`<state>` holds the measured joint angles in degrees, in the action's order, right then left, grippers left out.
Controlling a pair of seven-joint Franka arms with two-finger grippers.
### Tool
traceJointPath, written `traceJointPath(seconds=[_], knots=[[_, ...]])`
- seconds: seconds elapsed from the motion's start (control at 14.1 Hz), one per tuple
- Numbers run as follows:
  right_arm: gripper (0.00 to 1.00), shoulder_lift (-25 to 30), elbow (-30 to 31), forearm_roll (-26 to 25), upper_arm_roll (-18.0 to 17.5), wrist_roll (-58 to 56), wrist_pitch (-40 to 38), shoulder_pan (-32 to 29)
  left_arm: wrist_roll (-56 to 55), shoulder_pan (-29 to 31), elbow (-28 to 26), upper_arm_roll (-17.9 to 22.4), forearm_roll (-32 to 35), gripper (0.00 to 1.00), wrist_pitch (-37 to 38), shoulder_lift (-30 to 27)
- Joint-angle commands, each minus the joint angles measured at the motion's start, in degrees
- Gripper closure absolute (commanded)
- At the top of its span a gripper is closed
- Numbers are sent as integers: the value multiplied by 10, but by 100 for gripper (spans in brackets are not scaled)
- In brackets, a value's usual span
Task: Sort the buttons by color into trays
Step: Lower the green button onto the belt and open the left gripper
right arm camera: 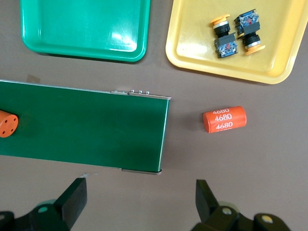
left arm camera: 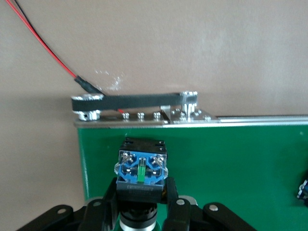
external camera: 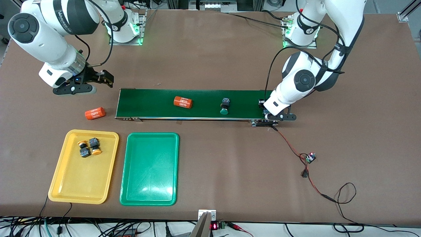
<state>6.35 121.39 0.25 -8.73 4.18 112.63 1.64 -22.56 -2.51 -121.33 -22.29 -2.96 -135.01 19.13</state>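
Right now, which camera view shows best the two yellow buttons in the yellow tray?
The right wrist view: the two yellow buttons fill more of the picture, with caps and black bodies distinct, in the yellow tray. The front view shows them small. The left wrist view does not show them.

Belt point(external camera: 197, 103) on the tabletop point(external camera: 230, 164), trays nearer the camera
Two buttons point(external camera: 89, 147) lie in one tray point(external camera: 82, 191); the other tray point(external camera: 149, 194) sits beside it.

Left gripper point(left arm camera: 142, 202) jaws clamped low; right gripper point(right arm camera: 139, 202) jaws wide.
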Motion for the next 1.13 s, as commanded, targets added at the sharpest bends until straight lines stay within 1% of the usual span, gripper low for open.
traceJointPath(seconds=[0.0, 0.07, 0.14, 0.21, 0.28, 0.35, 0.57, 0.71, 0.85, 0.99, 1.06], knots=[[0, 17, 15, 12, -9, -6, 10, -11, 0, -3, -17, -2, -17, 100, -2, -16], [0, 16, 15, 12, -9, -6, 11, -11, 0, -2, -17, -2, -17, 94, -2, -15], [0, 12, 15, 12, -9, -6, 11, -11, 0, -2, -17, -2, -17, 84, -2, -12], [0, 11, 15, 12, -9, -6, 10, -12, 1, -2, -17, -2, -17, 65, -2, -6], [0, 12, 13, 12, -9, -7, 5, -13, 3, -2, -15, -2, -16, 37, -3, -4], [0, 14, 10, 12, -8, -7, 3, -16, 8, -2, -15, -2, -13, 0, -3, -4], [0, 15, 7, 12, -6, -34, 3, -37, 9, -1, -8, -2, -12, 0, -1, -16], [0, 16, 1, 12, 5, -63, 2, -48, 6, 2, -3, -2, -12, 0, 0, -37], [0, 15, -12, 12, 27, -90, -6, -48, 6, 7, 6, -2, -12, 0, 25, -69], [0, 15, -17, 12, 30, -96, -9, -48, 5, 14, 31, -2, -12, 0, 65, -99], [0, 15, -18, 11, 30, -97, -10, -48, 5, 23, 39, -2, -11, 0, 73, -109]])
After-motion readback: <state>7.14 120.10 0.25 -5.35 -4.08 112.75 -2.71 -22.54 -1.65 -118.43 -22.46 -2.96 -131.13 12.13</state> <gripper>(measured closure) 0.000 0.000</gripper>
